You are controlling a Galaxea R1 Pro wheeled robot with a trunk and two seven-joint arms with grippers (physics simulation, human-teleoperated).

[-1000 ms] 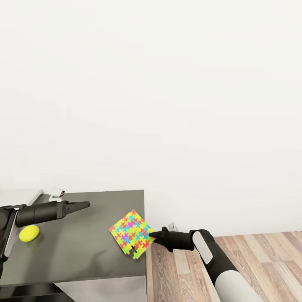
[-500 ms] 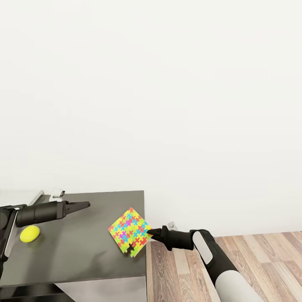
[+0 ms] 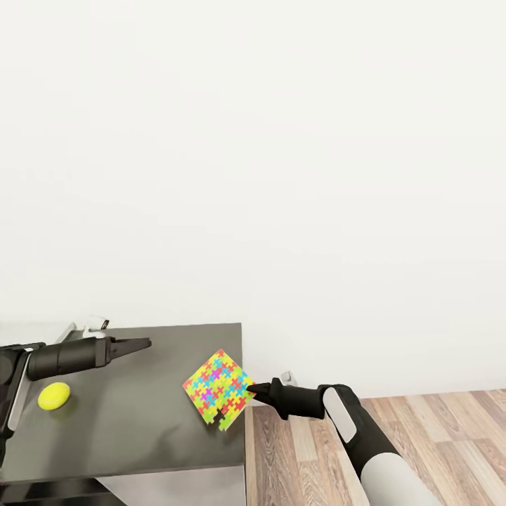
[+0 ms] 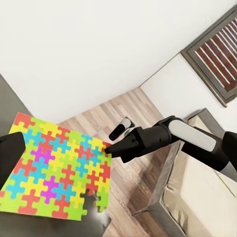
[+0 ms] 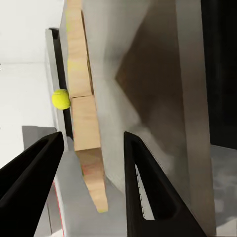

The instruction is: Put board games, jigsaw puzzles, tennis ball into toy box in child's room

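One puzzle: the jigsaw puzzle [image 3: 218,389] is held in the air above the dark table's [image 3: 140,422] right edge, one corner overhanging the floor.
Right gripper: the right gripper [image 3: 251,388] comes in level from off the table; in its wrist view the fingers [image 5: 148,192] are spread either side of the sheet's thin edge, gripping it.
Left gripper: the left gripper [image 3: 144,343] hovers over the table's far-left part, fingers seemingly pressed together, though small here; holding nothing.
Tennis ball: the tennis ball [image 3: 53,396] rests on the table near its left end, just beside the left arm.
Judgement: likely carrying the puzzle by its edge.
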